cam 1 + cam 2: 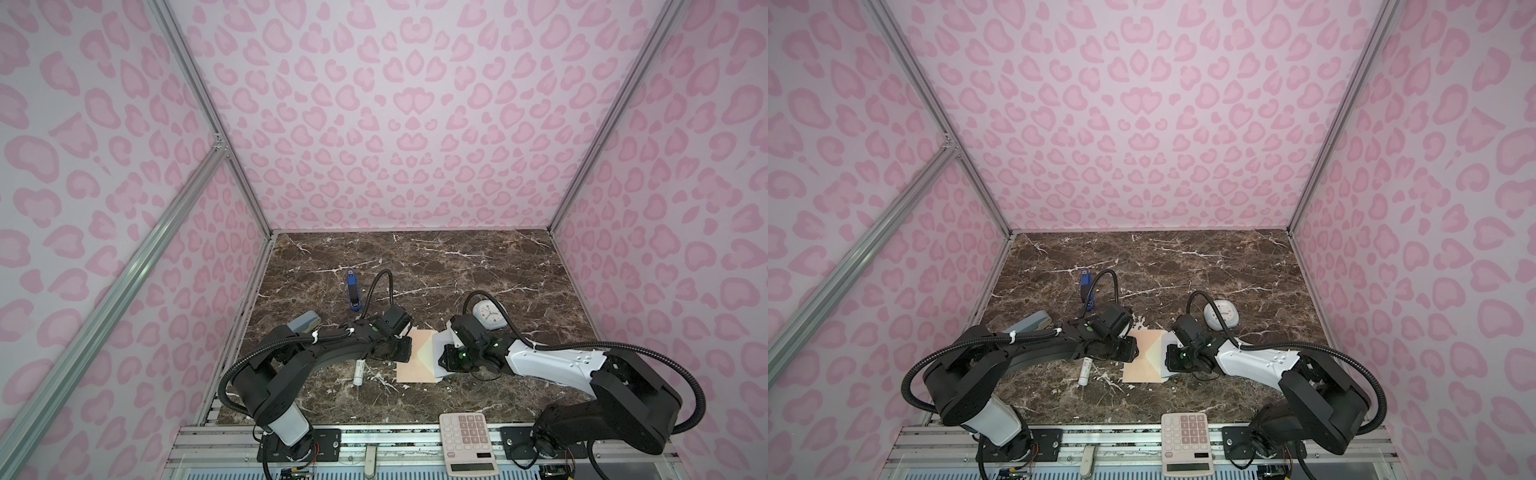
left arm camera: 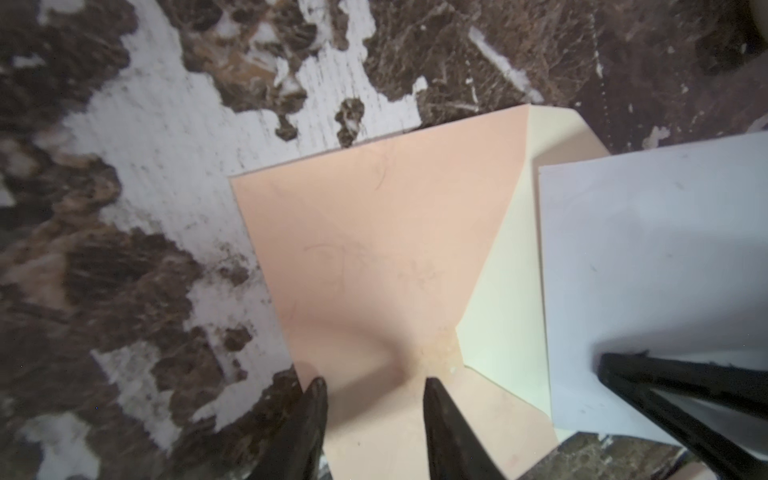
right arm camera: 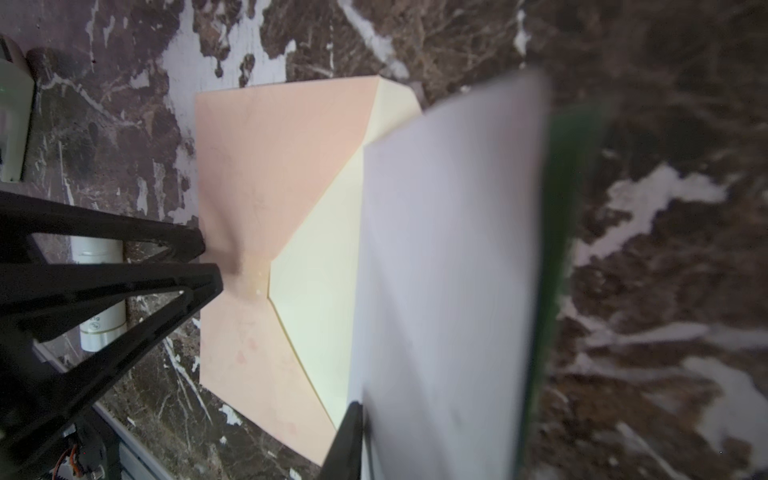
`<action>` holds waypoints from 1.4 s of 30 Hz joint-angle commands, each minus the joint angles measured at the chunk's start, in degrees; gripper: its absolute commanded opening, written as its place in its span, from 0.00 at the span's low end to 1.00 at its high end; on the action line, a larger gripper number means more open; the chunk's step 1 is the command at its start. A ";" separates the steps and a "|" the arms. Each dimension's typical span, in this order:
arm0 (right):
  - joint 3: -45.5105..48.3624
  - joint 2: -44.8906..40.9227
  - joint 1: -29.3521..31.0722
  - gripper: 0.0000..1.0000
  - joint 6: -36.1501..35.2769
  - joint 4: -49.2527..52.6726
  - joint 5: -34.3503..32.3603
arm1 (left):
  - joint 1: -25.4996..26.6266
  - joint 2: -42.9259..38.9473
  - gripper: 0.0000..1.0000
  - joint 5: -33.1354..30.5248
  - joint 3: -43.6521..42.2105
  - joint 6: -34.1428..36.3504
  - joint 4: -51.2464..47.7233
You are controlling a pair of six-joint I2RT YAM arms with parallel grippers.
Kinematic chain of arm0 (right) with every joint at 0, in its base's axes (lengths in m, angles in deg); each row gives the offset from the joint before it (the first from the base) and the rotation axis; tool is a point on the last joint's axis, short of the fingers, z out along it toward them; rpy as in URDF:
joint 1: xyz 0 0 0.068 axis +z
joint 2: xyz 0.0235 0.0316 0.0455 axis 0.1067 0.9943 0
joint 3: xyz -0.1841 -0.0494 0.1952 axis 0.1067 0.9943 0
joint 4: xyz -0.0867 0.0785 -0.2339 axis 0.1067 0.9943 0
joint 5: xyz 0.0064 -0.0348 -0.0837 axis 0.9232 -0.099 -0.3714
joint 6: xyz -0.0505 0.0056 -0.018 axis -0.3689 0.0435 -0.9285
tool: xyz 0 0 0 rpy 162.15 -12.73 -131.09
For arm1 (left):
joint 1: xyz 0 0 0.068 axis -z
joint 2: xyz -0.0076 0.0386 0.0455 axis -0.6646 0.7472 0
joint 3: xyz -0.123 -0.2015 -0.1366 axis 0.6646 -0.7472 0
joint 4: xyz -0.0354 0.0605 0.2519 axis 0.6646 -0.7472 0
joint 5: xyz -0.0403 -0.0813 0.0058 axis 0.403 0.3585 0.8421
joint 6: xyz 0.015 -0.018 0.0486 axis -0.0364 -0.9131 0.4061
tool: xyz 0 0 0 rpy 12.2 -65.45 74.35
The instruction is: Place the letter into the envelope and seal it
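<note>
While the envelope [image 1: 411, 365] is lying flat in the middle of the brown worktop [image 1: 457, 266], its pointed flap is lying open toward the right arm and showing its pale cream inside. The left hand [image 2: 374, 382] is reaching over the peach side with its 2 black fingers [image 2: 316, 399] spread apart. Their tips are sitting down close on the paper, near the spot where the folds are meeting, and nothing is sitting between them.

The letter [image 3: 449, 270] is hanging tilted over the open flap, white side up, with a green edge showing on the side away from the envelope. Its near edge is lying over the cream part, not under the peach front. The right hand [image 1: 444, 360] is reaching in at the letter, and 1 of its fingers [image 3: 351, 428] is sitting right against the sheet. I cannot tell if this hand is pinching the sheet.

A white tube [image 1: 358, 372] is lying near the envelope on the left arm's side. A blue stapler [image 1: 353, 291] is lying farther back. A small white clock [image 1: 488, 311] is sitting behind the right hand, and a calculator [image 1: 467, 440] is lying at the front edge.
</note>
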 commanded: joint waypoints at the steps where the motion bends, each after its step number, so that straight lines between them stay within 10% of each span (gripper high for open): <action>1: -0.39 -0.63 -0.33 0.23 -0.69 1.63 -0.07 | -0.06 0.24 0.42 -2.11 0.05 0.48 -4.56; 42: 0.38 -1.25 -4.24 0.00 3.90 -0.55 1.71 | 0.06 1.74 0.42 -1.70 0.48 0.75 -4.17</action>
